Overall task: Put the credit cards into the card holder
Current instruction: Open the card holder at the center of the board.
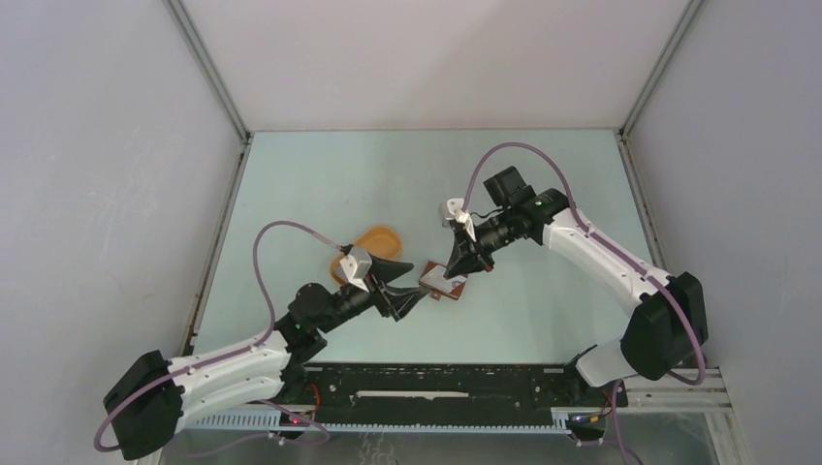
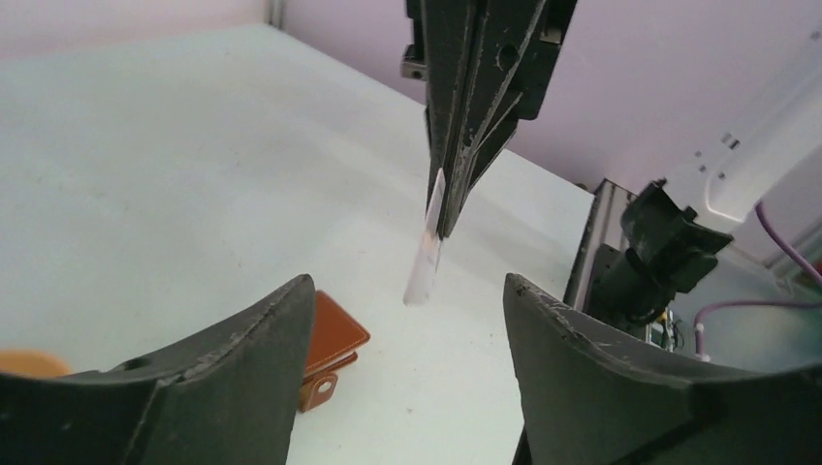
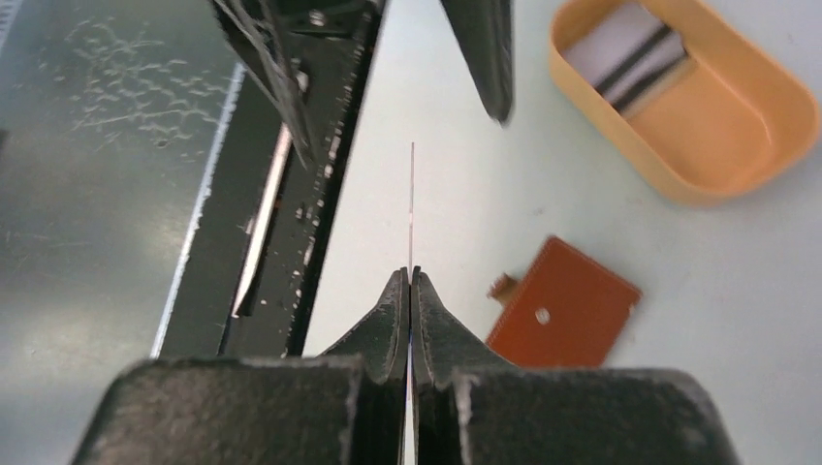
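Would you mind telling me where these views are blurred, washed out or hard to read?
Left wrist: the held credit card looks pale and smeared, its print unreadable. Right wrist: that card is edge-on, a thin line; the left gripper above is soft; card holder is sharp. Top external: even light, faint shadows.

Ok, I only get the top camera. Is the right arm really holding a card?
Observer: Yes. The right jaws are shut on a card. It hangs down from them, edge-on to the right wrist camera.
Operator: Is the holder open?
Observer: No. The holder lies folded shut, with just its brown outside and snap tab showing.
Operator: Any cards in the tray? An arm blocks it for me.
Observer: Yes, the tray holds striped cards.
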Available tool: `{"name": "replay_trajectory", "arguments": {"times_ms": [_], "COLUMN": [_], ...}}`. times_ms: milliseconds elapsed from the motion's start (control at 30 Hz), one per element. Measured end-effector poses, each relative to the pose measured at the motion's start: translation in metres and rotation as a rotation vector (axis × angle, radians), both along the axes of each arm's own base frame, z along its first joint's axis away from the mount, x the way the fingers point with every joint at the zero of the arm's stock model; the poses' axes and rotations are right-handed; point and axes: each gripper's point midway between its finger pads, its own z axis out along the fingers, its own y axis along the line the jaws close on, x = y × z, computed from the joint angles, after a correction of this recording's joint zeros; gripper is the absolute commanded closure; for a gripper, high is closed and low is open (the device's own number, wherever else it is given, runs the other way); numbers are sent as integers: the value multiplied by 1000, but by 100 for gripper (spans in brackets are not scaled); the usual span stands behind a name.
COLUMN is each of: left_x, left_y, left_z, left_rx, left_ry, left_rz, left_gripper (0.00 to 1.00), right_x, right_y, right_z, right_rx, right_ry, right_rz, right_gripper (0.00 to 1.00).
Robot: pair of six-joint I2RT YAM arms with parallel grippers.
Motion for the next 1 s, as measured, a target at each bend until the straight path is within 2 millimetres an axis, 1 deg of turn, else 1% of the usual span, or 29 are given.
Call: {"name": "replay_trajectory", "arguments": {"times_ms": [67, 133, 167, 233, 300, 367, 433, 467, 500, 633, 733, 867, 1000], "left_x": [7, 17, 21, 29, 33, 36, 37, 37, 38, 45, 48, 52, 62], "left_y": [6, 16, 21, 30, 34, 34, 33, 32, 32, 31, 27, 19, 5], "left_z": [-4, -10, -15, -32, -49, -65, -84, -94, -104, -139, -154, -167, -166], "left_rx": [-8, -27, -36, -46, -42, -34, -12, 0, 12, 52, 60, 46, 11], "left_ry": [58, 129, 166, 260, 353, 436, 526, 569, 610, 762, 838, 899, 920], "left_rz": [45, 102, 128, 182, 218, 242, 258, 270, 287, 361, 382, 392, 372], "left_gripper": [17, 17, 19, 26, 32, 38, 47, 50, 51, 51, 49, 48, 48], "right_x": [12, 26, 32, 45, 56, 67, 74, 76, 77, 81, 84, 85, 85], "right_y": [-6, -13, -16, -22, -26, -30, -35, -37, -39, -42, -42, -41, -41], "right_z": [-7, -16, -22, -36, -49, -65, -78, -82, -85, -85, -83, -82, -82], "right_rx": [-42, -91, -119, -177, -223, -275, -318, -330, -342, -353, -348, -343, -342], "right_ry": [21, 44, 60, 97, 126, 166, 203, 213, 227, 244, 244, 242, 243], "right_rz": [-64, -133, -169, -239, -294, -353, -400, -413, -428, -462, -472, -473, -472], "right_gripper": [100, 100, 100, 100, 100, 100, 100, 100, 100, 100, 100, 100, 100]}}
